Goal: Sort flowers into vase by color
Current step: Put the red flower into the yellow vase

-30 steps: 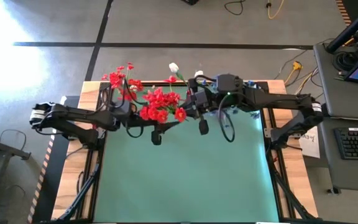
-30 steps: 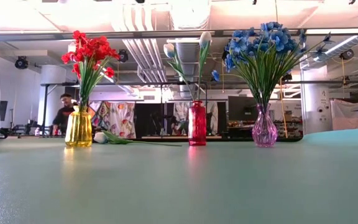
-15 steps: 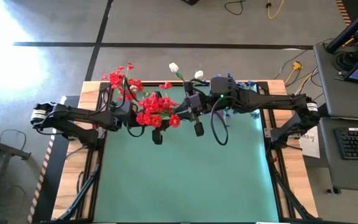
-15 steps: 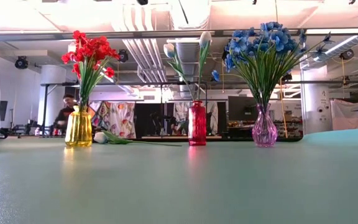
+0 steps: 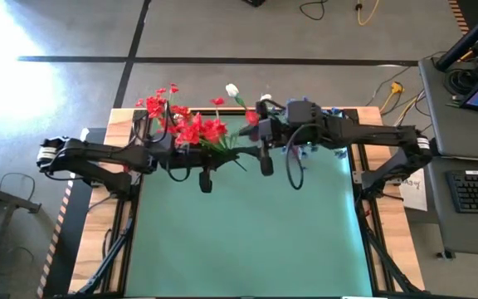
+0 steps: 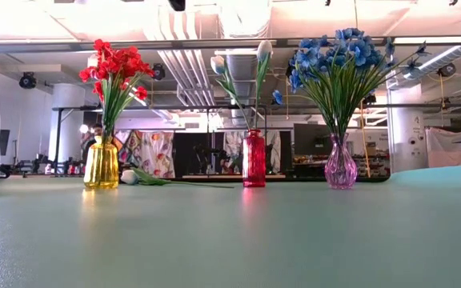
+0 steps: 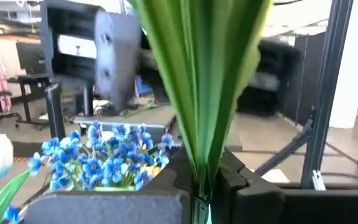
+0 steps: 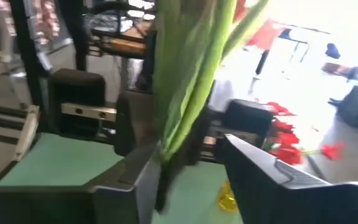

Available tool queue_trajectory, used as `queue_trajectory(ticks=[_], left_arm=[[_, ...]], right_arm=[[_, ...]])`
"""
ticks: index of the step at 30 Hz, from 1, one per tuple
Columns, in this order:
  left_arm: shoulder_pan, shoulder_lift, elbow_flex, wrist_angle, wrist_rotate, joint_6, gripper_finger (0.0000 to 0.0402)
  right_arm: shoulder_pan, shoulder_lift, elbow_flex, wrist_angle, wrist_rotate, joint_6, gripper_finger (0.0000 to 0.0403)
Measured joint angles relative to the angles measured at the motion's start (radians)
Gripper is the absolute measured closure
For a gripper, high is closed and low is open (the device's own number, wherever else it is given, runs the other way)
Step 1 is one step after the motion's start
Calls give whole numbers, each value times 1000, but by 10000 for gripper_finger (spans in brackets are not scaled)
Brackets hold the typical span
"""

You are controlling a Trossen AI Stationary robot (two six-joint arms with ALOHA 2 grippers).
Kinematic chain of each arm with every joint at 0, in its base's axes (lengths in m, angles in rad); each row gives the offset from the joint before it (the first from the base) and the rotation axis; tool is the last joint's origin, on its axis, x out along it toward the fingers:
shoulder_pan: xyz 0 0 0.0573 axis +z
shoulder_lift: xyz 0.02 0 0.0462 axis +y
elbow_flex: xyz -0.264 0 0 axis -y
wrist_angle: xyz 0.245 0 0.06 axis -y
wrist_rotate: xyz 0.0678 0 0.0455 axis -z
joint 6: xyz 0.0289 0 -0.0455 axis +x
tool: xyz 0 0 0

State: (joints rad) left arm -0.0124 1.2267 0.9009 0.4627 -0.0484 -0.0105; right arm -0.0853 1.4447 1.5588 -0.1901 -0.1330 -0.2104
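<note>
A bunch of red flowers (image 5: 196,131) with green stems (image 5: 232,148) hangs above the table's far middle, between my two arms. My left gripper (image 7: 199,198) is shut on the foot of its stems. My right gripper (image 8: 191,168) is open, and the same stems (image 8: 185,106) stand between its spread fingers, close to one finger (image 8: 143,177). I cannot tell whether they touch it. Along the far edge stand a yellow vase (image 6: 102,166) with red flowers, a red vase (image 6: 254,159) with white tulips and a pink vase (image 6: 340,166) with blue flowers. My left gripper pinches the bunch by the bottom of its gathered stems (image 7: 199,180) between its two fingers. The stems and leaves fan out upward from the fingers. The bunch is lifted clear of the table.
A loose white tulip (image 6: 138,178) lies on the mat beside the yellow vase. The green mat (image 5: 247,232) lies bare toward the near edge. Wooden borders and black frame rails (image 5: 131,216) run along both sides.
The red bunch has shifted toward the table's left and far edge, closer to my left arm, and its green stems now show on its right. My right gripper has drawn slightly toward the far edge.
</note>
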Motion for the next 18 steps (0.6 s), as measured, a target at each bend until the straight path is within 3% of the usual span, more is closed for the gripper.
queue_trajectory(ticks=[7, 18], left_arm=[[-10, -108, 0, -166, -109, -3, 401], [-32, -414, 0, -530, -321, -60, 401]], right_arm=[[-6, -56, 7, -71, 35, -1, 191], [-7, -72, 6, -157, 32, -10, 187]])
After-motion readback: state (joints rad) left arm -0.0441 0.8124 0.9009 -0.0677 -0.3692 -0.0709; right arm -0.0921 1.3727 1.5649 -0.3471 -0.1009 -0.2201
